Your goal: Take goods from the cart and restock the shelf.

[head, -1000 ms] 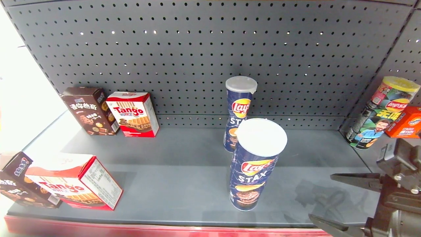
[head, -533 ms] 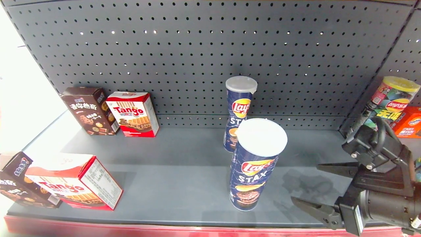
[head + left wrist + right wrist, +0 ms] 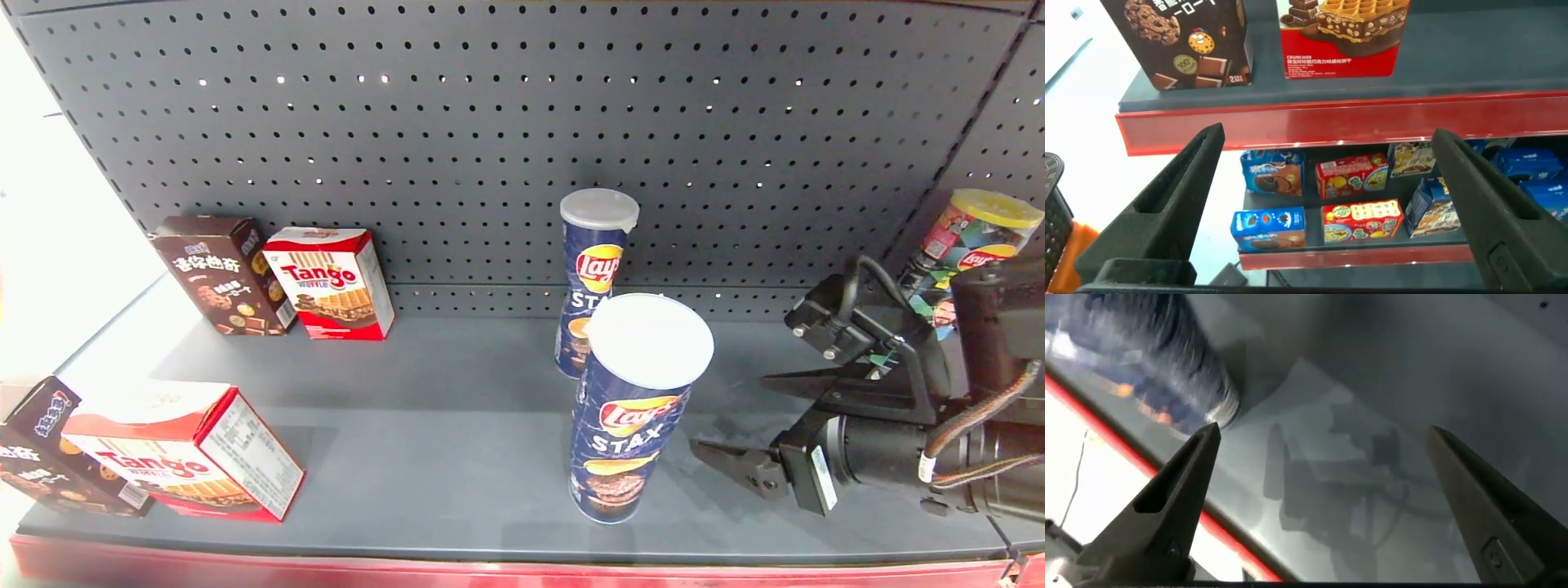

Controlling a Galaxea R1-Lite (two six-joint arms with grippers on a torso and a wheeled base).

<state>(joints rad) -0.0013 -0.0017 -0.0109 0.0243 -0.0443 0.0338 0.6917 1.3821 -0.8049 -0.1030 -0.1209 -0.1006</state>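
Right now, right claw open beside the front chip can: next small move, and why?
Probably ease the right claw toward the front chip can until it straddles it: the claw is open, empty, and apart from the upright can.

grey pegboard back panel (image 3: 424,139), green chip can (image 3: 967,233) at far right, snack boxes (image 3: 1354,175) on lower tiers (image 3: 1372,255)

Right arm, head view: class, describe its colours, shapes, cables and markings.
The right hand is matte black, with two long wedge-shaped fingers tapering to points. Its cylindrical black wrist bears a white label; a boxy black mount with silver screws and a looped black cable sits on top. A brown braided cable runs along the arm.
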